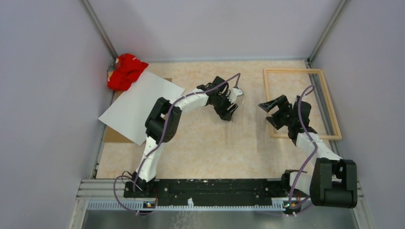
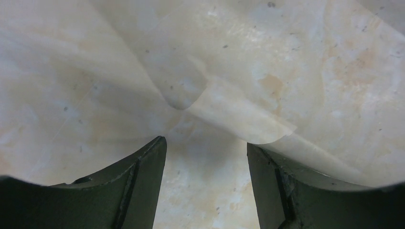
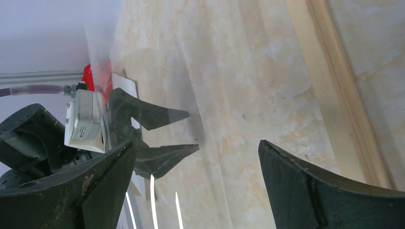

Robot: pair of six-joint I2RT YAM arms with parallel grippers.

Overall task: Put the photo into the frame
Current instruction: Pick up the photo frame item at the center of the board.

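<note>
Top external view: a beige marbled worktop [image 1: 215,143] fills the floor of a grey-walled cell, with two arms bolted side by side at its near edge.

The photo [image 1: 141,102] lies at the left, plain whitish back up and turned at an angle. It rests on a flat brown backing board [image 1: 113,135] that shows past its near corner and its far edge. The frame [image 1: 293,71], thin pale wood, lies flat at the far right, well apart from the photo, with bare worktop showing through its opening.

The left arm reaches to mid-worktop, and the left claw [image 1: 231,112] hangs between photo and frame, touching neither. In the left wrist view its fingers [image 2: 143,176] stand partly apart with only marbled surface in the gap. A translucent sheet [image 2: 239,114] with a curled edge lies just beyond them; whether it touches them cannot be told.

The right arm bends over the near edge of the frame. The right claw [image 1: 267,113] is spread wide and grips nothing. The right wrist view shows one wooden rail running beside its right finger [image 3: 325,191].

A crumpled red cloth [image 1: 126,71] sits in the far left corner, touching the photo's far corner.
</note>
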